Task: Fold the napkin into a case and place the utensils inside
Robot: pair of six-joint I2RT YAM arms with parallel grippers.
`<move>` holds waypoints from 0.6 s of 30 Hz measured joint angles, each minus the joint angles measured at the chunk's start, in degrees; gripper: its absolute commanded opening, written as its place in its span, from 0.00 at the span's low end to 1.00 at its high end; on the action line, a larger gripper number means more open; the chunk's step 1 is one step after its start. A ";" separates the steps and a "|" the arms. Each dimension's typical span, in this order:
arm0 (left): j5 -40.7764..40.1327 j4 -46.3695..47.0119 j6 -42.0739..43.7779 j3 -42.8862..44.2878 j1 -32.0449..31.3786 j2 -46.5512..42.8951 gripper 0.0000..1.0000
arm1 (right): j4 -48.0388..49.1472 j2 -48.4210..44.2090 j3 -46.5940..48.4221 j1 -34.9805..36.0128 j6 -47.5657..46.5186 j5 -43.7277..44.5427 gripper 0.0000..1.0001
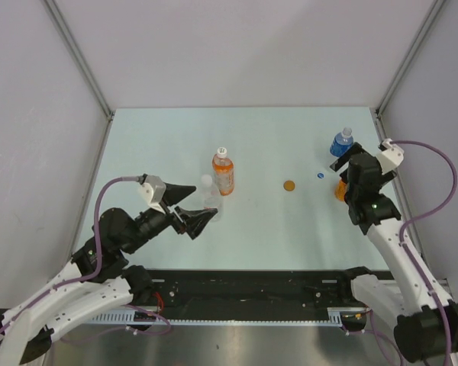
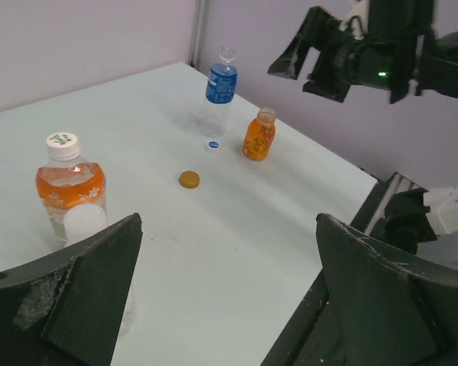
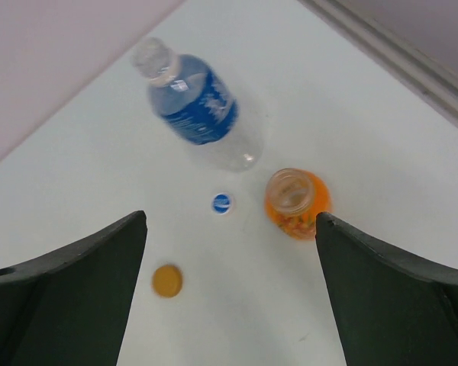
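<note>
Overhead, the right arm's jaws gape above the uncapped orange bottle.

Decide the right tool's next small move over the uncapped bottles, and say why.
Probably lower the right tool toward the orange cap: the small orange bottle stands uncapped, the cap lies loose, and the tool is open and empty. No napkin is visible.

The flat pale blue-green table top is smooth and matt. The clear plastic water bottle with the blue label is glossy and transparent. The small open orange plastic bottle is translucent. The left gripper has matt black plastic fingers, scuffed grey.
</note>
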 measured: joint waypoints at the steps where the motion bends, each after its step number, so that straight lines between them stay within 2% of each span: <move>1: -0.96 -0.33 0.04 0.52 0.00 0.22 1.00 | -1.44 -1.97 1.07 1.90 -0.02 -0.22 0.94; 3: -4.15 -1.29 0.37 1.77 0.00 0.68 1.00 | -3.37 -4.98 3.13 7.54 -0.22 -0.28 0.93; 6: -11.15 -3.45 0.46 4.37 0.02 2.05 1.00 | -3.72 -7.69 6.51 20.96 -1.44 -0.94 0.93; 9: -18.97 -6.69 -0.11 7.41 0.57 4.87 1.00 | -1.90 -6.71 9.05 34.05 -3.89 -2.47 0.93; 12: -24.65 -10.08 -2.21 8.46 2.19 6.71 1.00 | 1.09 -3.21 9.97 43.67 -6.86 -3.43 0.93; 15: -28.35 -13.97 -5.09 7.93 4.00 5.66 1.00 | 4.00 3.06 10.51 51.28 -10.34 -4.39 0.93; 18: -31.04 -16.57 -8.22 6.01 4.96 1.95 1.00 | 4.76 8.07 10.54 53.99 -12.74 -5.07 0.96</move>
